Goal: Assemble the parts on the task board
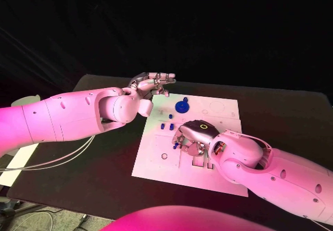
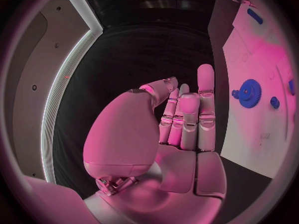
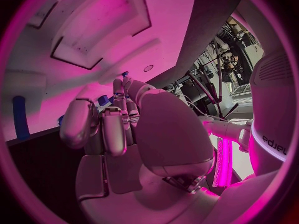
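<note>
Two robot hands: your left robot hand (image 1: 154, 83) hovers empty, fingers loosely together; the right robot hand (image 1: 192, 138) pinches a blue part (image 1: 176, 143) over the task board (image 1: 156, 159). Lower it squarely, gently.

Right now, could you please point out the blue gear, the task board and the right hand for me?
blue gear (image 1: 182, 106): head view, on its round face.
task board (image 1: 156, 163): head view, on a bare white stretch near its left edge.
right hand (image 1: 192, 137): head view, on the back of the hand.
</note>
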Tool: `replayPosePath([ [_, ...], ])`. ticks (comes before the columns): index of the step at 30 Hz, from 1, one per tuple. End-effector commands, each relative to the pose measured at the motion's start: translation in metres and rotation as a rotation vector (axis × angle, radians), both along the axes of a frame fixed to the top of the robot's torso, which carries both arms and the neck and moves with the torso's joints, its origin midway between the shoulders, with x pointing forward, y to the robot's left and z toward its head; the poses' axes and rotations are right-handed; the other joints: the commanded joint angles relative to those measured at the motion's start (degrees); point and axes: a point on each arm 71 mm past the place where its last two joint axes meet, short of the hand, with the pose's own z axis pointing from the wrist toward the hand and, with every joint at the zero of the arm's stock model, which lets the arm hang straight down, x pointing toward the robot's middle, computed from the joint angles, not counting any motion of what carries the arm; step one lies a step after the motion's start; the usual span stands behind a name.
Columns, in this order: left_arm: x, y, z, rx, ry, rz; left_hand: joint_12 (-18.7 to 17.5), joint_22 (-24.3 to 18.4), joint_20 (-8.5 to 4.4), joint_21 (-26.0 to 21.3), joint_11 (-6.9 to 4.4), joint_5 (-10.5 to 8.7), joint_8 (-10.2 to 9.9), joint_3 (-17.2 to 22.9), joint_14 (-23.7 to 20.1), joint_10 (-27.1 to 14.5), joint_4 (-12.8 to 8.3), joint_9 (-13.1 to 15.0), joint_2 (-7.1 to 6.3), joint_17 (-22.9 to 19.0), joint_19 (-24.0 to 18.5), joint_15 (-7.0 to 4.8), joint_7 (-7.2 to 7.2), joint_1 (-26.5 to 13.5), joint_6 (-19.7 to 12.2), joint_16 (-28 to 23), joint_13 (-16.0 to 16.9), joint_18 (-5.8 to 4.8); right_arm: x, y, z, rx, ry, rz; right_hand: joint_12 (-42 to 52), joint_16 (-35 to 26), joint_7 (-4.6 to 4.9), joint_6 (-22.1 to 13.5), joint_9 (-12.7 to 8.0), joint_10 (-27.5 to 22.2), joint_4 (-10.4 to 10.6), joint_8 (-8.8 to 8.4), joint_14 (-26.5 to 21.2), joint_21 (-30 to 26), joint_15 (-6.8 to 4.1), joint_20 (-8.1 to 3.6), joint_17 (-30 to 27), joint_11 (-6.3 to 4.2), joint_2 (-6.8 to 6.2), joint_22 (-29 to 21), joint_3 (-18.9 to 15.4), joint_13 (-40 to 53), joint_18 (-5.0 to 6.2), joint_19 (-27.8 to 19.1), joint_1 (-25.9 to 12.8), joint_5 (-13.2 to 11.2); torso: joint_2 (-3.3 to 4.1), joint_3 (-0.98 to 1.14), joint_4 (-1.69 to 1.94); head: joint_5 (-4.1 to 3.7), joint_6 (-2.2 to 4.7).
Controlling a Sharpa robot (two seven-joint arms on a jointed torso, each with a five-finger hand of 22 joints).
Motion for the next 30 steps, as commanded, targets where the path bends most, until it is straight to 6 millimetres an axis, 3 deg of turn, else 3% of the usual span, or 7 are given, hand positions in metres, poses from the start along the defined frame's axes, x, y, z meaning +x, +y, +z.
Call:
replayPosePath([
  [1, 0.000, -0.002, 0.001, -0.008, -0.006, -0.019, 0.27, 0.07, 0.17, -0.01, -0.11, 0.22, -0.34, 0.04, -0.45, -0.46, -0.38, -0.07, -0.06, -0.09, -0.42, -0.05, -0.03, -0.18, -0.38, -0.06, -0.08, 0.51, 0.000, 0.000, -0.004, -0.037, 0.009, 0.008, 0.00, -0.06, 0.21, 0.32, 0.05, -0.04, -0.17, 0.35, 3.54, 0.01, 0.28, 0.00, 0.88, -0.05, 0.06, -0.05, 0.15, 0.04, 0.31, 0.29, -0.42, 0.39, 0.05, 0.00, 0.01, -0.05, -0.08],
  [19, 0.000, -0.003, 0.001, -0.004, -0.006, -0.022, 0.33, 0.10, 0.21, 0.02, -0.06, 0.21, -0.34, -0.01, -0.50, -0.64, -0.42, -0.06, -0.07, -0.16, -0.48, 0.00, 0.01, -0.23, -0.48, -0.03, -0.08, 0.51, -0.002, 0.007, -0.014, -0.101, 0.024, 0.013, -0.19, -0.13, 0.39, -0.26, 0.04, -0.83, -0.47, -0.03, 3.49, -0.12, 0.48, 0.16, 0.71, 0.19, -0.42, -0.21, -0.01, -0.07, 0.32, 0.18, -1.61, 0.40, 0.01, 0.01, 0.01, 0.07, -0.38],
  [22, 0.000, -0.002, 0.001, -0.004, -0.006, -0.023, 0.33, 0.10, 0.21, 0.02, -0.06, 0.21, -0.34, -0.01, -0.50, -0.64, -0.42, -0.06, -0.07, -0.16, -0.48, 0.00, 0.01, -0.23, -0.48, -0.03, -0.08, 0.51, 0.000, 0.006, -0.014, -0.100, 0.022, 0.003, -0.31, -0.27, 1.19, -2.87, -0.56, -3.62, -0.33, -0.54, 3.41, -0.33, 1.17, 0.59, 0.43, 0.96, -1.17, -0.51, -0.20, -0.29, 0.31, 0.02, -3.07, 0.54, 0.00, -0.02, 0.00, 0.05, -0.34],
  [24, 0.000, -0.002, 0.001, -0.004, -0.006, -0.023, 0.33, 0.10, 0.21, 0.02, -0.06, 0.21, -0.34, -0.01, -0.50, -0.64, -0.42, -0.06, -0.07, -0.16, -0.48, 0.00, 0.01, -0.23, -0.48, -0.03, -0.08, 0.51, 0.001, 0.005, -0.015, -0.105, 0.024, -0.004, -0.30, -0.46, 1.98, -7.63, -1.81, -7.01, -0.05, -0.43, 3.32, -0.66, 1.84, 1.24, 0.07, 2.02, -2.26, -1.04, -0.55, -0.36, 0.33, -0.19, -4.45, 0.57, 0.00, -0.04, -0.01, 0.07, -0.32],
  [25, 0.000, -0.002, 0.001, -0.004, -0.005, -0.023, 0.33, 0.10, 0.21, 0.02, -0.06, 0.21, -0.34, -0.01, -0.50, -0.64, -0.42, -0.06, -0.07, -0.16, -0.48, 0.00, 0.01, -0.23, -0.48, -0.03, -0.08, 0.51, 0.001, 0.005, -0.015, -0.105, 0.024, -0.009, -0.23, -0.57, 1.83, -10.01, -2.38, -9.18, -0.01, -0.47, 3.27, -0.86, 1.97, 1.58, -0.13, 2.25, -2.75, -1.35, -0.87, -0.34, 0.39, -0.31, -5.02, 0.57, -0.01, -0.03, -0.02, 0.09, -0.32],
  [30, -0.001, -0.002, 0.001, -0.003, -0.003, -0.024, 0.37, 0.12, 0.24, 0.03, -0.04, 0.21, -0.33, -0.04, -0.57, -0.74, -0.46, -0.06, -0.08, -0.30, -0.51, 0.02, 0.02, -0.25, -0.54, -0.05, -0.08, 0.51, 0.003, 0.002, -0.013, -0.076, 0.008, -0.029, 0.04, -1.22, 2.27, -13.00, -2.43, -15.42, -0.50, -0.44, 2.97, -1.82, 2.84, 2.28, -1.24, 3.08, -3.22, -2.84, -2.98, -0.20, 0.78, -0.90, -5.85, 0.50, -0.02, 0.01, 0.02, 0.07, -0.28],
])
